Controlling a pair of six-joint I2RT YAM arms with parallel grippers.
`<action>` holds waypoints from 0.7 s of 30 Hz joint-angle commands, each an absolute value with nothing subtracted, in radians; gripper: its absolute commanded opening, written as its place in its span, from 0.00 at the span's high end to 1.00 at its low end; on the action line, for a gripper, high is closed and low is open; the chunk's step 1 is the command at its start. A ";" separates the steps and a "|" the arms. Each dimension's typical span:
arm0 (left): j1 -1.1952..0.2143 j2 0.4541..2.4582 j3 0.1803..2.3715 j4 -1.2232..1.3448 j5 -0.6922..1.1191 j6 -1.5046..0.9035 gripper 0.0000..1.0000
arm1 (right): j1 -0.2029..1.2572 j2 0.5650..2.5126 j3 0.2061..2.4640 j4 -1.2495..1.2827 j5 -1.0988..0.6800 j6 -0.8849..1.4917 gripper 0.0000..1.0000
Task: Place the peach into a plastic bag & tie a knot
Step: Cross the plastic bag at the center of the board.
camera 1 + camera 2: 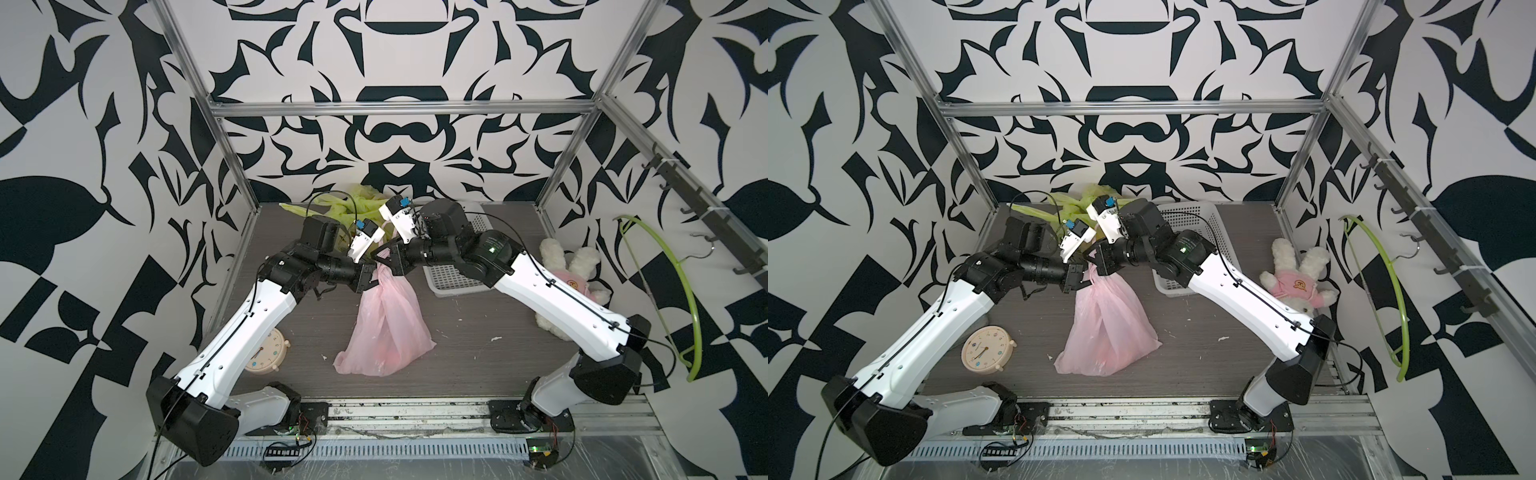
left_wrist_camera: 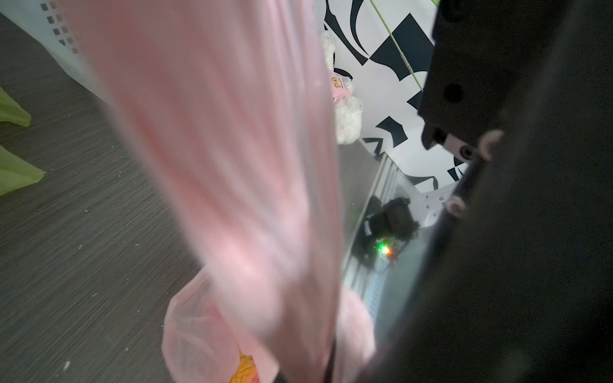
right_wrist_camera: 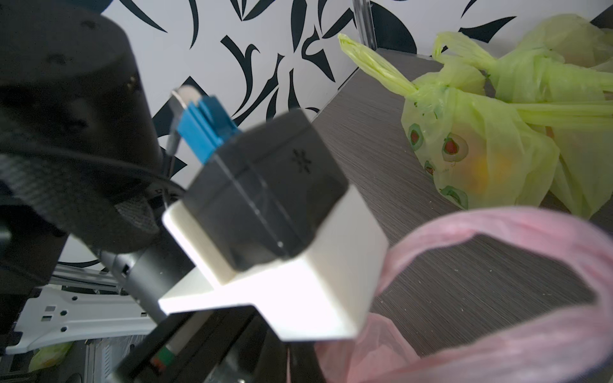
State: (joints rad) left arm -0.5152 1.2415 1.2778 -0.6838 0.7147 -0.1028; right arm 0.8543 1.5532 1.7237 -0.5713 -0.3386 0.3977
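Left gripper (image 1: 371, 272) is clamped tight on a bag (image 1: 388, 328) handle, and right gripper (image 1: 386, 258) is pinched on the other loop just beside it, mid-table. Holding the top up likely stretches the handles for knotting. The peach (image 1: 386, 353) sits low inside, weighing the bottom down on the table (image 1: 478, 332).
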 commanded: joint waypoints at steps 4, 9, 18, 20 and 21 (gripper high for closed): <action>-0.532 1.248 1.350 -0.780 0.717 -0.046 0.86 | 0.731 1.549 1.696 -0.494 -0.550 0.428 1.00; -0.535 1.250 1.394 -0.822 0.724 -0.031 0.73 | 0.658 1.551 1.666 -0.477 -0.690 0.427 1.00; -0.546 1.334 1.474 -0.893 0.706 -0.003 0.65 | 0.658 1.521 1.649 -0.452 -0.723 0.411 1.00; -0.546 1.336 1.475 -0.885 0.700 -0.005 0.66 | 0.657 1.512 1.647 -0.463 -0.718 0.403 1.00; -0.546 1.336 1.473 -0.881 0.697 -0.006 0.68 | 0.656 1.505 1.644 -0.474 -0.704 0.399 1.00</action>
State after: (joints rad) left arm -0.5438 1.3388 1.4490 -0.8570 0.6968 -0.0212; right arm 0.6563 1.5597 1.6459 -0.4999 -0.6888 0.4187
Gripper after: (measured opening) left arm 0.333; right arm 0.047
